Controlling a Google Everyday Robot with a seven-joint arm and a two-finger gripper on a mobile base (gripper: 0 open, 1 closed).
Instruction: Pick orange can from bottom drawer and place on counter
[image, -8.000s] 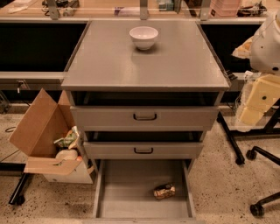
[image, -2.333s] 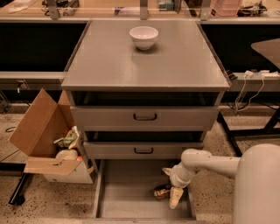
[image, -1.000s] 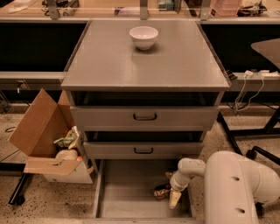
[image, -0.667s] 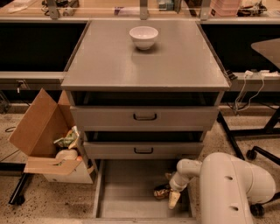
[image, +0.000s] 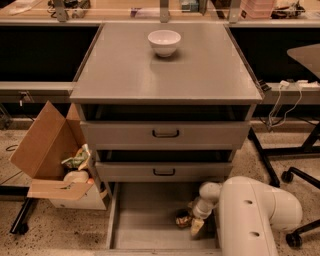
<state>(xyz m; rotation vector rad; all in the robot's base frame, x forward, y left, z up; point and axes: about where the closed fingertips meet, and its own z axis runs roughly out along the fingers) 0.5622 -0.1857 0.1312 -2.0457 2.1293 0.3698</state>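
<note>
The bottom drawer (image: 145, 225) stands pulled out, its flat grey floor showing. The orange can (image: 182, 218) lies on its side on that floor, right of the middle. My gripper (image: 196, 225) reaches down into the drawer right beside the can, on its right side, and seems to touch it. The white arm (image: 250, 215) bulks over the drawer's right part and hides its right wall. The counter (image: 165, 62) is the flat grey top of the cabinet.
A white bowl (image: 164, 42) stands at the back of the counter. Two upper drawers (image: 165, 133) with black handles are slightly open. An open cardboard box (image: 55, 162) with rubbish stands on the floor at the left. Chair legs and wheels (image: 292, 175) stand at the right.
Since eight seconds ago the arm has come down into the bottom drawer beside the can. Over the last second the arm has moved a little to the left; gripper and can have barely shifted.
</note>
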